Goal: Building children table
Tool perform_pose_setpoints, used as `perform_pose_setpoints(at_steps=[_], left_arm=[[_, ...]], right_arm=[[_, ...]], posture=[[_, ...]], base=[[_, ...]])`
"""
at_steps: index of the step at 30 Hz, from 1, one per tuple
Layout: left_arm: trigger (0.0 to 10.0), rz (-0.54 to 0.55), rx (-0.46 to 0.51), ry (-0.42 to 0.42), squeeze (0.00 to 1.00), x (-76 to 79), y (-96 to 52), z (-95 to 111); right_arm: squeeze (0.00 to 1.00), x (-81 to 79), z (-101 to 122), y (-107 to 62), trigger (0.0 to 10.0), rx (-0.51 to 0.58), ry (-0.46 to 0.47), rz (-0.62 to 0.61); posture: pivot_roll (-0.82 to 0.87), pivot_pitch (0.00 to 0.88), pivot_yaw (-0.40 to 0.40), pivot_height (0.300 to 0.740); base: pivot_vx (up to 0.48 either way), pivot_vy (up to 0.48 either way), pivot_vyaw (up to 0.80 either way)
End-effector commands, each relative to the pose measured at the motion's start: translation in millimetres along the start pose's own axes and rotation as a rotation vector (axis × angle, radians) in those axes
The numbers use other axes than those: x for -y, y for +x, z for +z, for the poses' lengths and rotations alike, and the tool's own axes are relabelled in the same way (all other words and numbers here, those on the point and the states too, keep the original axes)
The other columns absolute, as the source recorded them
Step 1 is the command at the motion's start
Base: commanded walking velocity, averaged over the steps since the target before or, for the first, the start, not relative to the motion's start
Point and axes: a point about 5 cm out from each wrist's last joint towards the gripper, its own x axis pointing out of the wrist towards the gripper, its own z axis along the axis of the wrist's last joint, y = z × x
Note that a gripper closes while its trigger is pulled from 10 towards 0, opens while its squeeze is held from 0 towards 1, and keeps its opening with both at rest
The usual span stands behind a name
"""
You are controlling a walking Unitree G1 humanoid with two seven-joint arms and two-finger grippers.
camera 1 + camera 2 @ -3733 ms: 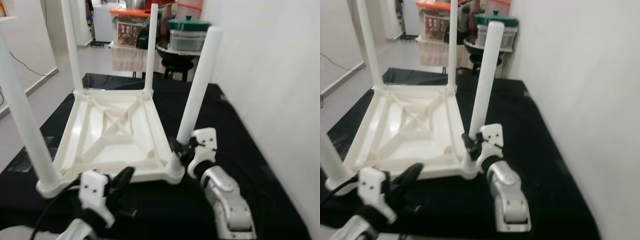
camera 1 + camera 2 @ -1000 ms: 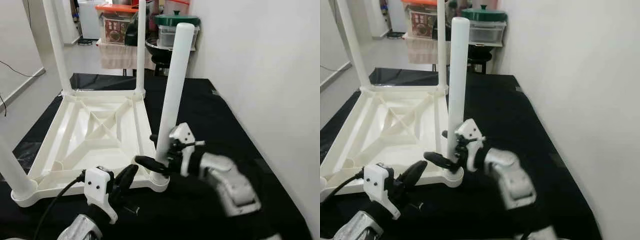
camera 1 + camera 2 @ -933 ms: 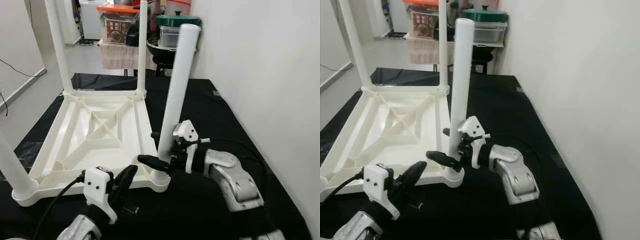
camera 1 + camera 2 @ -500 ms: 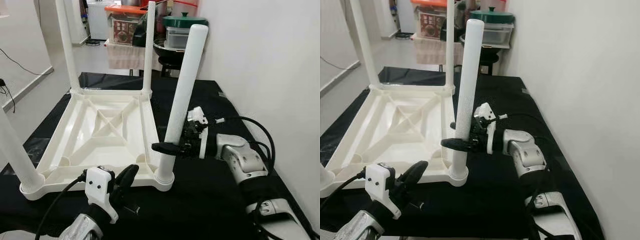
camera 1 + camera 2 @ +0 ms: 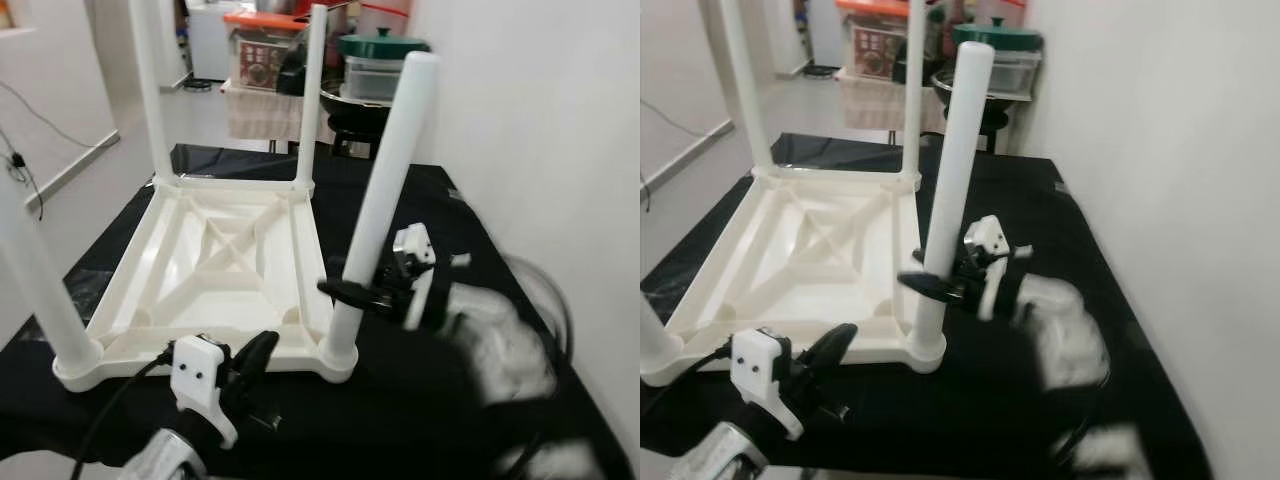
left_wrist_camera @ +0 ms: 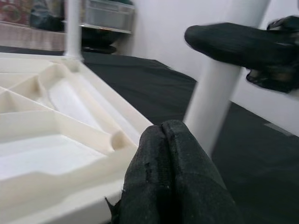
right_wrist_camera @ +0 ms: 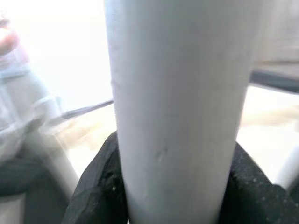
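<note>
Watch that near-right leg (image 5: 383, 190): it leans off upright, top tipped to the right, while its foot sits in the corner socket (image 5: 338, 357) of the upturned table (image 5: 225, 265). If you twist or push now with the leg out of line, my read is it could jam crooked, or pop out of the socket and drag the whole frame across the black worktop (image 5: 420, 400). Nothing is bracing the frame, so a sideways shove from you could slide it.

Your right tool (image 5: 352, 291) is clamped around the leg low down, one black finger (image 5: 343, 292) wrapping the near side; in the right wrist view both fingers hug the white tube. The right forearm comes in level from the right and is blurred, so I judge it is moving.

Your left tool (image 5: 252, 357) sits low in front, fingers pressed together on nothing, just before the table's near edge, tip close to that socket.

The other three legs stand upright at their corners.
</note>
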Motion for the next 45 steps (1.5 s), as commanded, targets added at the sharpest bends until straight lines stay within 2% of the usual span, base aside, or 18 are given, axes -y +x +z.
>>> perform_pose_setpoints(at_steps=[1, 3, 8, 14, 15, 16, 18, 19, 23, 25, 27, 32, 33, 38, 39, 40, 41, 45], left_arm=[[10.0, -0.012, 0.0, -0.002, 0.0, 1.3, -1.0, 0.4], [10.0, -0.011, -0.001, 0.001, 0.0, -0.7, -1.4, 0.4], [10.0, -0.014, -0.003, -0.002, 0.0, -1.2, -0.2, -0.6], [10.0, -0.013, -0.002, -0.001, 0.0, -1.2, 0.0, -0.6], [10.0, -0.011, -0.001, 0.001, 0.0, -1.2, 0.2, -0.5], [10.0, -0.009, -0.001, 0.003, 0.0, -1.4, 0.5, -0.5], [10.0, -0.009, -0.001, 0.003, 0.0, -1.4, 0.5, -0.5], [10.0, -0.008, 0.0, 0.004, 0.0, -1.5, 0.8, -0.5], [10.0, -0.01, 0.0, 0.003, 0.0, -1.1, 1.8, -0.8], [10.0, -0.01, 0.0, 0.003, 0.0, -1.1, 1.8, -0.8], [10.0, -0.011, 0.001, 0.002, 0.0, -0.4, 2.7, -1.2], [10.0, -0.011, 0.002, 0.002, 0.0, 0.5, 4.0, -1.9], [10.0, -0.011, 0.003, 0.001, 0.0, 1.1, 4.6, -2.3], [10.0, -0.011, 0.003, 0.0, 0.0, 1.7, 4.8, -2.5], [10.0, -0.011, 0.003, 0.0, 0.0, 1.9, 4.9, -2.6], [10.0, -0.011, 0.003, 0.0, 0.0, 1.9, 4.9, -2.6], [10.0, -0.011, 0.003, 0.0, 0.0, 2.0, 4.9, -2.7], [10.0, -0.011, 0.004, -0.001, 0.0, 2.1, 4.9, -2.7]], right_arm=[[0.0, 1.0, -34.0, -21.8, 0.0, -0.15, 0.016, -0.272], [0.0, -36.0, -33.4, -19.8, 0.0, -0.145, -0.159, -0.152], [0.0, -15.8, -43.3, -19.5, 0.0, -0.182, 0.012, -0.213], [0.0, -25.9, -45.0, -16.2, 0.7, -0.222, -0.038, -0.14], [0.0, -28.7, -44.9, -16.2, 10.0, -0.235, -0.04, -0.153], [0.79, -30.4, -44.1, -16.0, 10.0, -0.237, 0.017, -0.144], [0.79, -30.4, -44.1, -16.0, 10.0, -0.237, 0.017, -0.144], [1.0, -33.8, -42.6, -14.2, 10.0, -0.239, 0.078, -0.093], [1.0, -40.0, -27.4, -6.1, 10.0, -0.192, 0.098, 0.099], [1.0, -40.0, -27.4, -6.1, 10.0, -0.192, 0.098, 0.099], [0.0, -29.4, -10.5, -0.5, 10.0, -0.161, -0.002, 0.272], [0.0, 4.2, -2.6, 2.5, 10.0, -0.224, -0.084, 0.421], [0.0, 21.6, -2.0, 3.2, 10.0, -0.27, -0.103, 0.458], [0.0, 34.1, 7.6, 9.5, 10.0, -0.262, -0.121, 0.446], [0.0, 36.6, 11.0, 11.4, 4.0, -0.255, -0.121, 0.444], [0.0, 36.6, 11.0, 11.4, 4.0, -0.255, -0.121, 0.444], [0.0, 38.3, 16.2, 12.0, 0.0, -0.247, -0.107, 0.467], [0.0, 41.4, 26.2, 8.4, 0.0, -0.241, -0.08, 0.573]], posture=[[0.02, 0.0, -0.106, 0.74], [0.01, 0.0, -0.093, 0.74], [0.03, 0.0, -0.103, 0.74], [0.03, 0.0, -0.103, 0.74], [0.03, 0.0, -0.103, 0.74], [0.03, 0.0, -0.103, 0.74], [0.03, 0.0, -0.103, 0.74], [0.04, 0.0, -0.105, 0.74], [0.05, 0.0, -0.109, 0.74], [0.05, 0.0, -0.109, 0.74], [0.05, 0.0, -0.112, 0.74], [0.05, 0.0, -0.12, 0.74], [0.06, 0.0, -0.121, 0.74], [0.07, 0.0, -0.125, 0.74], [0.07, 0.0, -0.125, 0.74], [0.07, 0.0, -0.125, 0.74], [0.07, 0.0, -0.125, 0.74], [0.06, 0.0, -0.124, 0.74]], base=[[0.0, 0.0, 0.0], [0.0, 0.0, 0.0], [0.0, 0.0, 0.0], [0.0, 0.0, 0.0], [0.0, 0.0, 0.0], [0.0, 0.0, 0.0], [0.0, 0.0, 0.0], [0.0, 0.0, 0.0], [0.0, 0.0, 0.0], [0.0, 0.0, 0.0], [0.0, 0.0, 0.0], [0.0, 0.0, 0.0], [0.0, 0.0, 0.0], [0.0, 0.0, 0.0], [0.0, 0.0, 0.0], [0.0, 0.0, 0.0], [0.0, 0.0, 0.0], [0.0, 0.0, 0.0]])
